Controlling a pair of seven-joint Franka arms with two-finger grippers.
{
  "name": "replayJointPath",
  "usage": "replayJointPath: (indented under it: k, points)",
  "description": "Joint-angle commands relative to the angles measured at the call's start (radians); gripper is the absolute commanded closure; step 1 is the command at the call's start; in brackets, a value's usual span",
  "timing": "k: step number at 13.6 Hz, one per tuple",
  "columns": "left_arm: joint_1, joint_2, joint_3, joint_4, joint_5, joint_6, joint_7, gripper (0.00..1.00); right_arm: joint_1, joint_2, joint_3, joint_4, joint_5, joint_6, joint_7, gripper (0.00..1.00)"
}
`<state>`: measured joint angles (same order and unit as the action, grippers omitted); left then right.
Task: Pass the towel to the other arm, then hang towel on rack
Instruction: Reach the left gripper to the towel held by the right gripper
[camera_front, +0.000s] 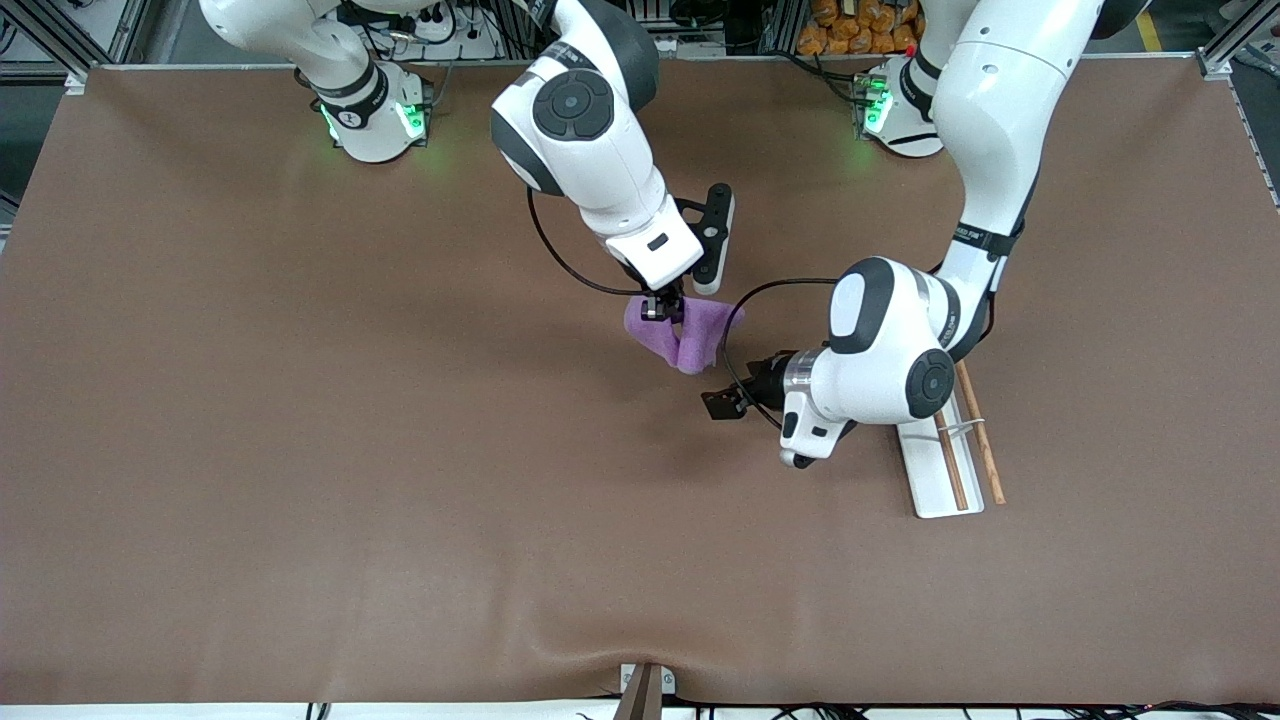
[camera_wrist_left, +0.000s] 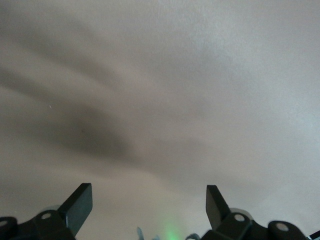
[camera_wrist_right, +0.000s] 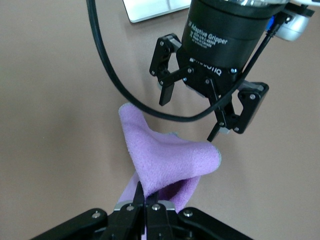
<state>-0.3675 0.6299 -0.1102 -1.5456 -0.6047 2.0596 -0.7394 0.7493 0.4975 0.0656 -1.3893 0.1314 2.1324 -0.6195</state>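
Note:
The purple towel (camera_front: 690, 338) hangs bunched over the middle of the table, pinched at its upper fold by my right gripper (camera_front: 662, 306), which is shut on it. In the right wrist view the towel (camera_wrist_right: 170, 157) droops from the right gripper (camera_wrist_right: 148, 194), with the table below. My left gripper (camera_front: 728, 400) is open just beside the towel, apart from it, and it also shows in the right wrist view as the left gripper (camera_wrist_right: 191, 116) with nothing between its fingers. The left wrist view shows the left gripper (camera_wrist_left: 148, 202) open over bare table. The white rack (camera_front: 925, 470) with its brown rods lies under the left arm.
The rack's two wooden rods (camera_front: 978, 430) run along its base toward the left arm's end of the table. A corner of the rack (camera_wrist_right: 150, 9) shows in the right wrist view. Brown table covering (camera_front: 300, 450) surrounds everything.

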Motion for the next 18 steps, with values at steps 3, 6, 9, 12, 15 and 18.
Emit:
replayJointPath:
  k: [3, 6, 9, 12, 15, 18]
  points:
    - [-0.036, -0.010, 0.003, 0.006, -0.018, -0.021, -0.086, 0.00, -0.001, 0.000, -0.003, 0.003, 0.008, -0.006, 0.011, 1.00]
    - [-0.034, -0.027, 0.001, 0.007, -0.017, -0.094, -0.086, 0.00, -0.001, 0.000, -0.003, 0.003, 0.008, -0.006, 0.011, 1.00]
    - [-0.028, -0.047, 0.001, 0.009, -0.017, -0.160, -0.086, 0.06, -0.001, 0.000, -0.003, 0.003, 0.008, -0.008, 0.011, 1.00]
    - [-0.028, -0.059, 0.001, 0.009, -0.017, -0.177, -0.084, 0.17, -0.001, 0.000, -0.003, 0.003, 0.007, -0.008, 0.011, 1.00]
    - [-0.030, -0.050, 0.003, 0.009, -0.017, -0.176, -0.081, 0.23, -0.001, 0.000, -0.003, 0.003, 0.008, -0.008, 0.011, 1.00]
    - [-0.031, -0.050, 0.003, 0.009, -0.017, -0.176, -0.074, 0.36, 0.001, 0.000, -0.003, 0.003, 0.008, -0.008, 0.011, 1.00]
